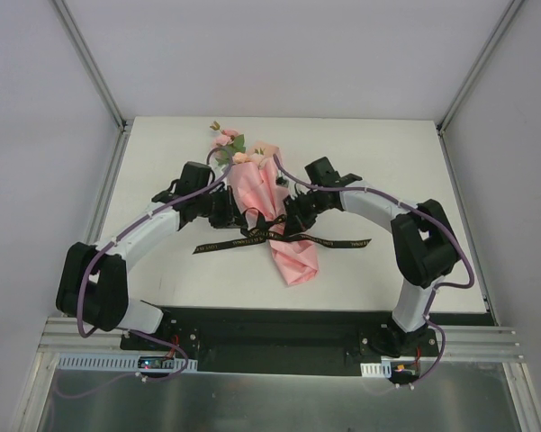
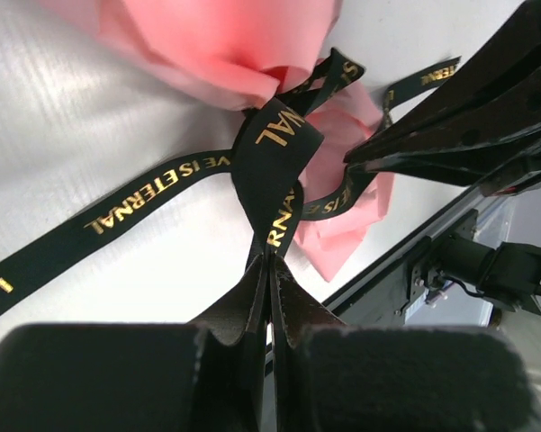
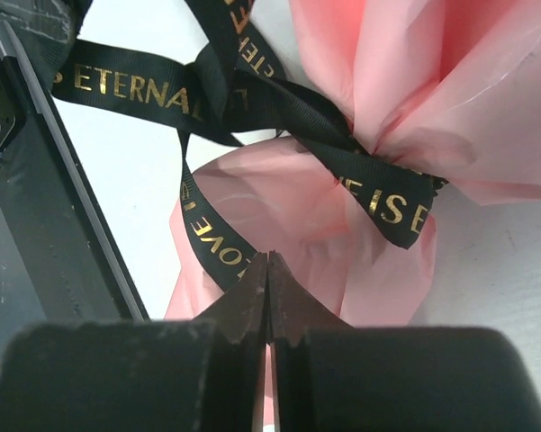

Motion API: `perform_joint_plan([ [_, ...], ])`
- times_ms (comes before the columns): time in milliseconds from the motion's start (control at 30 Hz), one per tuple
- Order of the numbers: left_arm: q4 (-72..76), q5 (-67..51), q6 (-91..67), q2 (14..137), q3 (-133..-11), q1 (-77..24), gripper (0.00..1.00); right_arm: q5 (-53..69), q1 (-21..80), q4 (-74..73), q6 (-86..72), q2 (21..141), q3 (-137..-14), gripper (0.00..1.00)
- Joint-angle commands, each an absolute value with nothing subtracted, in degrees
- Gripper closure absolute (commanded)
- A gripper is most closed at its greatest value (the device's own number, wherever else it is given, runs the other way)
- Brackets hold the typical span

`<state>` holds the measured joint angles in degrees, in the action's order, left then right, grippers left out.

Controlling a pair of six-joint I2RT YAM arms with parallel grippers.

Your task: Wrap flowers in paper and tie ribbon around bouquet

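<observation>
The white bench (image 1: 162,162) carries the bouquet (image 1: 293,256) at its centre, lying flat with the wide end toward 12 o'clock and the narrow tail toward 6 o'clock. Its pink paper (image 1: 256,184) is cinched at the waist, puffing out on both sides of the pinch. It looks thin, crisp and easily creased, so a hard pull would likely crush or tear it.

The black ribbon (image 1: 333,242) with gold lettering crosses that waist, 1 tail running to 9 o'clock and 1 to 3 o'clock. It is soft, flat and probably a little slick – best taken by a loop or tail close to the knot, not by the paper.

The left end effector (image 2: 270,261) is clamped on a ribbon loop just beside the knot. The right end effector (image 3: 268,263) has its jaws pressed together, a lettered strand running right up to the tips – it looks pinched, though the contact itself is hidden.

The flowers (image 1: 227,139) poke out at 12 o'clock, light and fragile.
</observation>
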<state>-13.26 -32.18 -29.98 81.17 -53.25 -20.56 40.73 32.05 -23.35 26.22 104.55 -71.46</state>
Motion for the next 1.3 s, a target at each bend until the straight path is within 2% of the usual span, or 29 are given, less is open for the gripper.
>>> perform_joint_plan([
  [0, -14.1, -27.7, -29.6, 77.3, -50.1, -20.7, 1.00, 38.9, 32.4, -20.3, 22.2, 102.5, -71.5, 1.00],
  [233, -14.0, -27.2, -30.1, 76.7, -48.2, -20.7, 1.00, 33.1, 32.3, -12.4, 16.0, 98.1, -65.8, 1.00],
  [333, -14.0, -27.1, -30.3, 76.5, -48.3, -20.7, 1.00, 38.4, 32.4, -15.4, 19.8, 98.5, -68.1, 0.99],
  [367, -13.9, -27.2, -30.2, 76.5, -48.5, -20.7, 1.00, 39.1, 32.6, -16.0, 20.8, 98.6, -68.6, 0.77],
  [400, -14.0, -27.2, -30.3, 76.2, -48.7, -20.7, 1.00, 38.9, 33.0, -16.2, 22.4, 98.1, -68.3, 0.67],
  [467, -14.0, -27.2, -30.2, 76.2, -49.0, -20.7, 1.00, 36.8, 34.1, -16.3, 23.8, 97.6, -68.4, 0.55],
  [667, -14.0, -28.1, -30.1, 76.6, -49.2, -20.8, 1.00, 36.5, 35.4, -20.2, 29.1, 99.8, -70.8, 0.43],
  [1133, -14.0, -29.4, -30.0, 76.8, -50.0, -21.3, 1.00, 39.5, 36.1, -22.9, 29.9, 105.8, -75.8, 0.41],
  [1267, -14.0, -29.3, -30.2, 77.1, -50.0, -21.9, 1.00, 39.7, 36.0, -23.7, 29.8, 106.7, -77.3, 0.47],
])
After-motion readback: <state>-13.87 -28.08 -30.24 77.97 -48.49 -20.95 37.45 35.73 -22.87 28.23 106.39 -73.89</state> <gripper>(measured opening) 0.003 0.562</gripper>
